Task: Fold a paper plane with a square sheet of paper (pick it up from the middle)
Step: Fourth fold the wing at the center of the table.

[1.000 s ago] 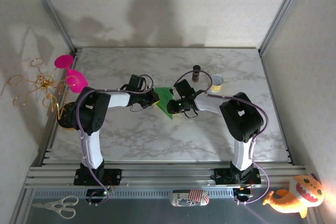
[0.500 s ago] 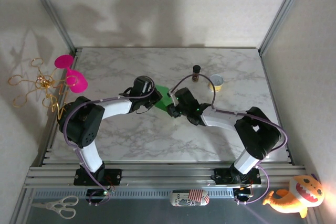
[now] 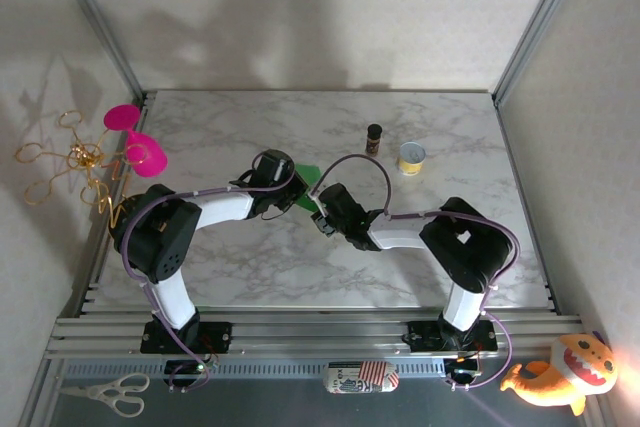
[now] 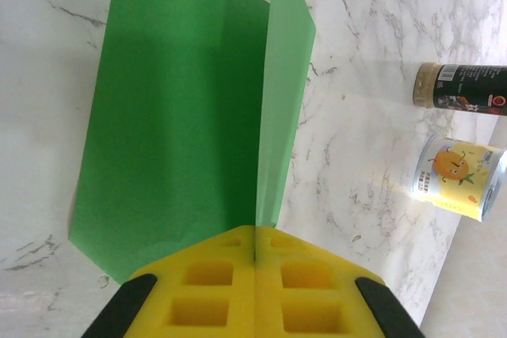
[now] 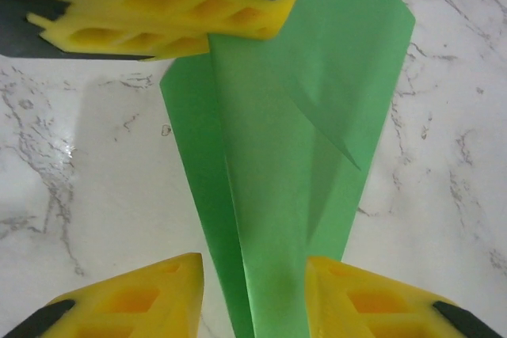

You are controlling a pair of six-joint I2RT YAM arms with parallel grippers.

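My left claw (image 4: pixel 254 231) is pinched fully shut. The sheet of paper (image 4: pixel 174 116) runs straight into the seam between its yellow fingers (image 4: pixel 206 286), so it is clamped on the paper's near edge. Ahead of that claw the bright green sheet lies on the marble tabletop (image 4: pixel 372 53). A paler flap stands up along a crease that lines up with the seam. Off to that claw's right, well apart from the paper, are a small dark bottle (image 4: pixel 463 89) with a black cap and a small can (image 4: pixel 455 177) with an orange printed on its label.

My right claw (image 5: pixel 253 259) has its jaws standing apart, straddling the narrow end of the folded sheet. On one side I see bare marble between the finger and the paper. On the other side the paper's edge reaches the finger, and I cannot tell whether they touch. It is not gripping anything. The paper widens away from this claw and carries a slanting crease. Straight ahead, at the wide end, the left claw's fingers are shut across it.

From overhead, the two claws face each other near the middle of the table. A sliver of green shows between them, and the rest of the sheet is hidden under the wrists.
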